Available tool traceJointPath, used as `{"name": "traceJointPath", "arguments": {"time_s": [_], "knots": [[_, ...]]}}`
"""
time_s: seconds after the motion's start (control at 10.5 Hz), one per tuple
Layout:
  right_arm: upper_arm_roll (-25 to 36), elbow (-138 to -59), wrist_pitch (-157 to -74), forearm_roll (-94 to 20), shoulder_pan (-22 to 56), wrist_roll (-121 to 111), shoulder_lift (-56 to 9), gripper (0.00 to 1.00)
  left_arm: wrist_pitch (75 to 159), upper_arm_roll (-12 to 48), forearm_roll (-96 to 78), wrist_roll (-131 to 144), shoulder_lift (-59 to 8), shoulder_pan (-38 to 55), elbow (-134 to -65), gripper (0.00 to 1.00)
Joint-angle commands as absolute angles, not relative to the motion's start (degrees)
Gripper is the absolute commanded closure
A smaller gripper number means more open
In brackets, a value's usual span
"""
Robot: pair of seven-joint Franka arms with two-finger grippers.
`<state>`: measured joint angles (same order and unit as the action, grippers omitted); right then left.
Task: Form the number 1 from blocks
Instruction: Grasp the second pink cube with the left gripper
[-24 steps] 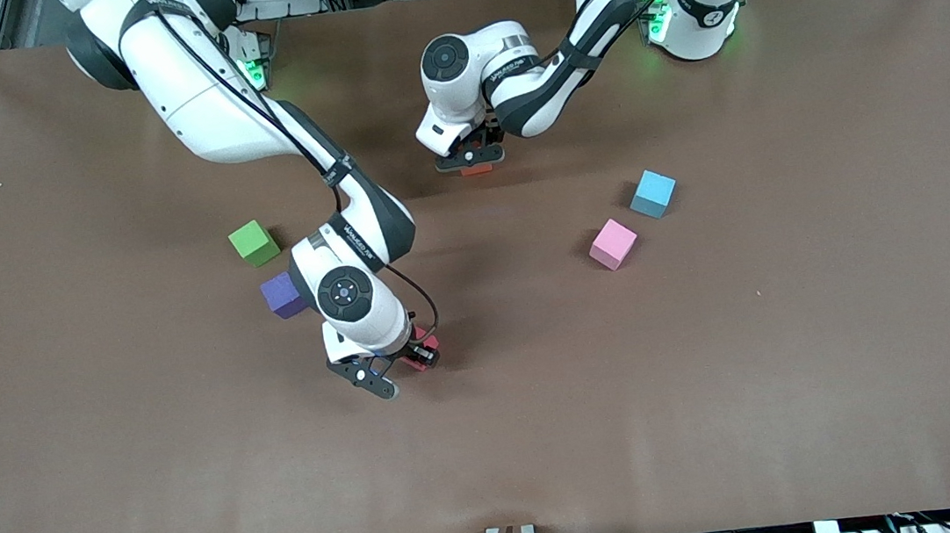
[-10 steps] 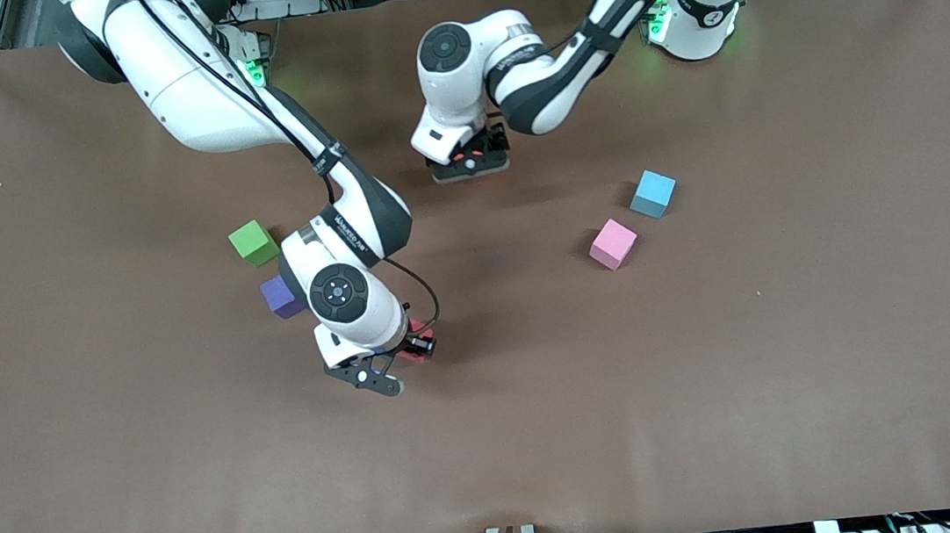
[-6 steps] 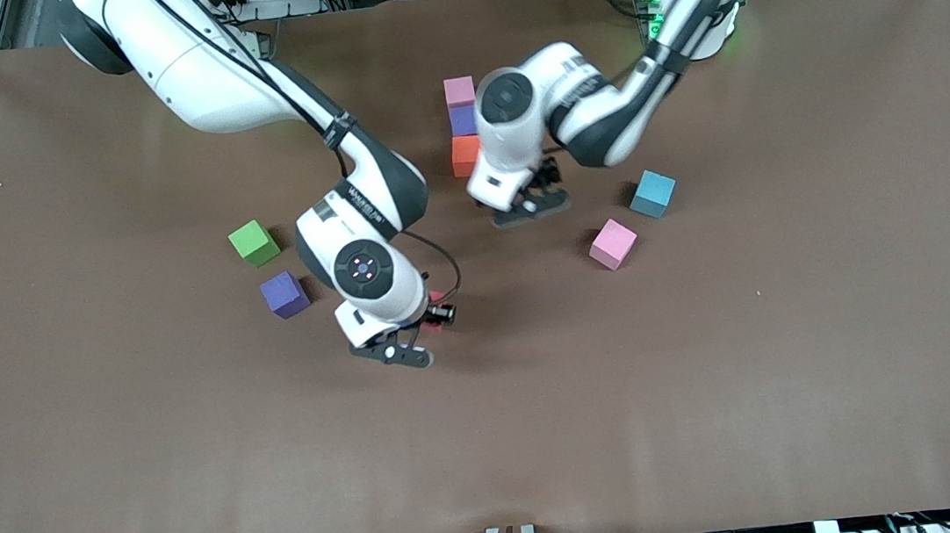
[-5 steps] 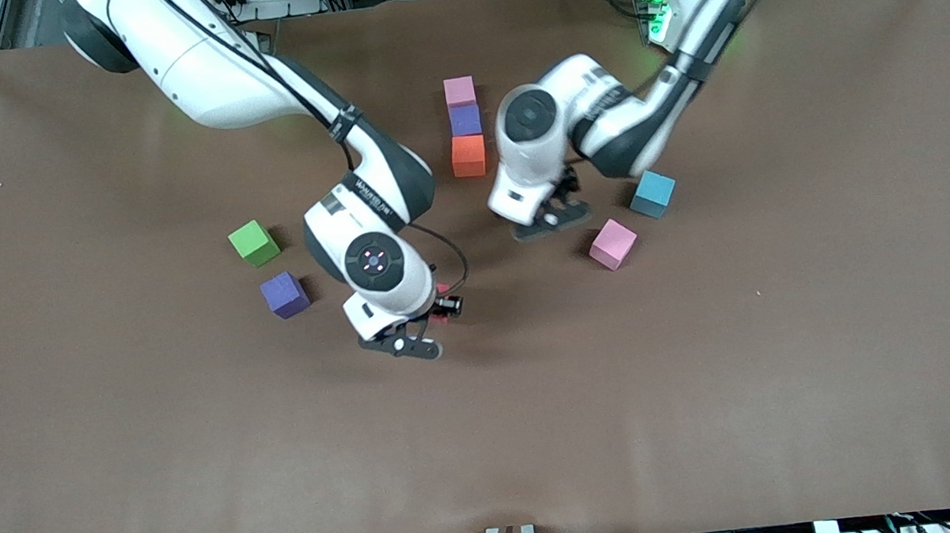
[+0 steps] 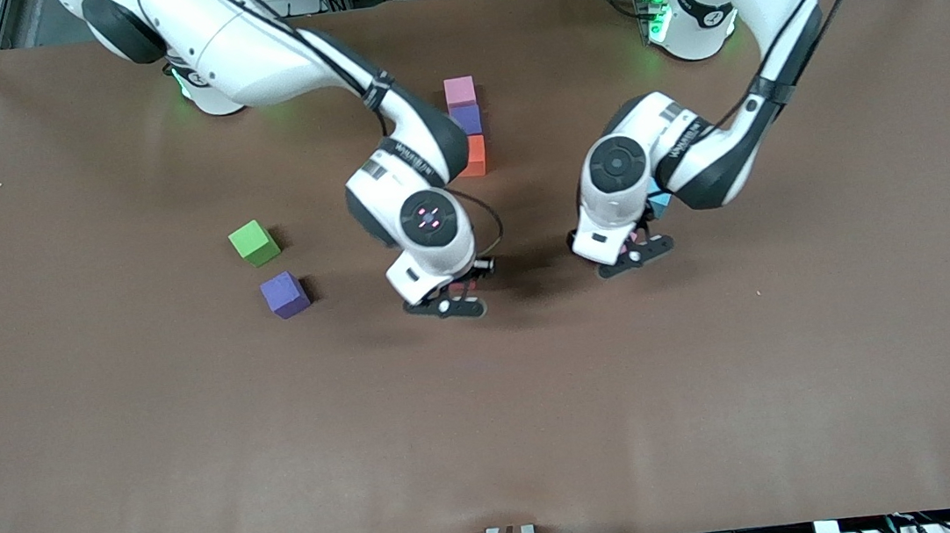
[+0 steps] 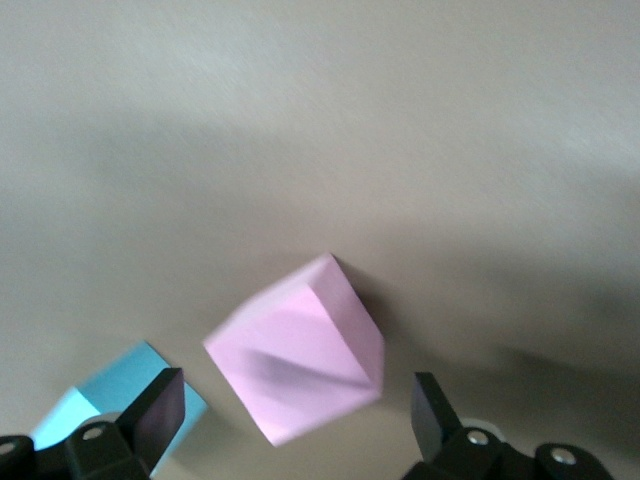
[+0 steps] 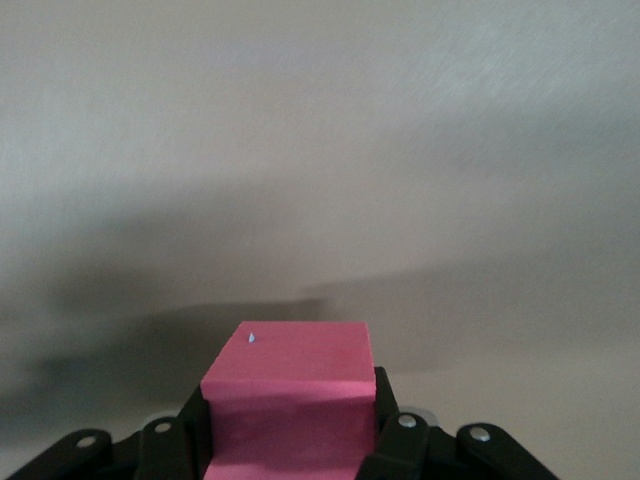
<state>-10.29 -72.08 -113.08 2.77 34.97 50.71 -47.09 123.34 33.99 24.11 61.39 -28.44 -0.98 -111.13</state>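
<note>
Right pincer (image 7: 290, 440) pinching red block (image 7: 288, 400), up over bare table (image 5: 196, 472) mid-span. Left pincer (image 6: 295, 420) spread wide over loose pink block (image 6: 298, 360), light blue cube (image 6: 110, 390) just beside. Pink block (image 5: 460, 91), purple block (image 5: 467, 119), orange block (image 5: 476, 157) touching in a column. Second purple block (image 5: 284, 294) near green cube (image 5: 253, 242).

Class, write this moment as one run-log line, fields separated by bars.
right pincer: shut on red block | left pincer: open above pink block | column: pink, purple, orange
</note>
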Motion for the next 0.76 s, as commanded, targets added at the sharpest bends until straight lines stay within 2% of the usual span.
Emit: {"name": "traceJointPath", "arguments": {"time_s": [0.0,0.29,0.48,0.67], "knots": [[-10.46,-75.05,-112.42,5.88,37.69,50.63,-45.62,1.00,123.57,34.89,25.75,59.41,-28.39,-2.81,-111.62,0.00],[-10.81,-84.07,-115.64,6.07,38.15,48.27,-40.28,1.00,127.17,34.89,25.93,53.92,-29.35,-3.08,-111.71,0.00],[-10.90,-95.48,-127.38,5.72,38.06,48.34,-35.18,1.00,127.26,35.16,25.40,39.54,-29.36,-3.25,-111.62,0.00],[-10.99,-97.56,-130.77,5.54,38.32,49.04,-35.15,1.00,127.26,35.59,24.96,27.55,-29.44,-3.16,-112.49,0.00]]}}
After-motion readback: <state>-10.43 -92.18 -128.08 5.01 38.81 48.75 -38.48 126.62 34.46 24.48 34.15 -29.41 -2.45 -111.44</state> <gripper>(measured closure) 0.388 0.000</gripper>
